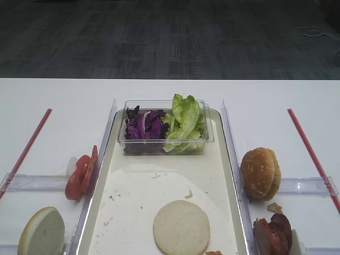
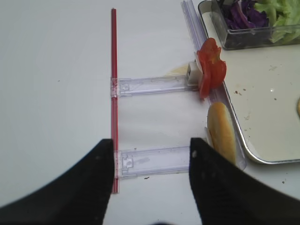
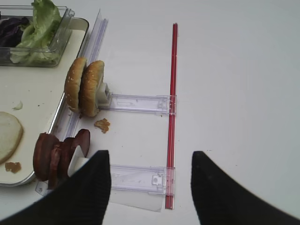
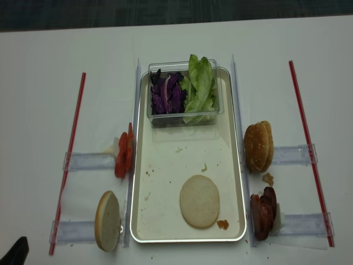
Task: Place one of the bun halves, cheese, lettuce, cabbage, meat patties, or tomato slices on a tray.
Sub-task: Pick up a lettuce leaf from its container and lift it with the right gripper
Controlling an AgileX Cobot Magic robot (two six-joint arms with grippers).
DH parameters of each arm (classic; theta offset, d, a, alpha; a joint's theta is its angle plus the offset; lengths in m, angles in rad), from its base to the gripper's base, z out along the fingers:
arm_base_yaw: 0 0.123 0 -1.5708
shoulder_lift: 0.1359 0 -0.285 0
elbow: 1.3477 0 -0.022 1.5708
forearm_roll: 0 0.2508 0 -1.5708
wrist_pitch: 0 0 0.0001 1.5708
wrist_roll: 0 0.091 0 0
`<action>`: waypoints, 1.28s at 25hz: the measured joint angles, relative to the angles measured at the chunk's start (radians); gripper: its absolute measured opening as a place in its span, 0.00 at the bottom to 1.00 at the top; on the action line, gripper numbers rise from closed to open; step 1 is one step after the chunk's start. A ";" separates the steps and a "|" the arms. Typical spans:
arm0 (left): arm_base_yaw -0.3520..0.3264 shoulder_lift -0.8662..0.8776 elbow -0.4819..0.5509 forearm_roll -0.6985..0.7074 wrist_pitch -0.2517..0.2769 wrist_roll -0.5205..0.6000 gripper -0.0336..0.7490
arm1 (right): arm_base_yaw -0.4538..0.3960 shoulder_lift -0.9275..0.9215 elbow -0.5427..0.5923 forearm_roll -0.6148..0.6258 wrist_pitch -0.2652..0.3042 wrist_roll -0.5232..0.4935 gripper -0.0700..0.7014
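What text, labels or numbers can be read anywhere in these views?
None: no words, labels, brands or numbers show in any view.
The tray, clear tub, clear rails and red strips are all unmarked.
The bun halves and other food carry no print.

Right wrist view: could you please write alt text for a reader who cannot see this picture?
The open right gripper hangs over a white table, holding nothing. Left of it, bun halves and meat patties stand on edge beside the tray. The tray carries one flat bun half and a clear tub with lettuce.
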 joint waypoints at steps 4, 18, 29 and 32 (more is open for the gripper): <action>0.000 0.000 0.000 0.000 0.000 0.000 0.49 | 0.000 0.000 0.000 0.000 0.000 0.000 0.62; 0.000 0.000 0.000 0.000 0.000 0.000 0.49 | 0.000 0.000 0.000 0.000 0.000 0.000 0.62; 0.000 0.000 0.000 0.000 0.000 0.000 0.49 | 0.000 0.002 0.000 0.000 0.000 0.000 0.62; 0.000 0.000 0.000 0.000 0.000 0.000 0.49 | 0.000 0.034 0.000 0.000 0.000 0.000 0.62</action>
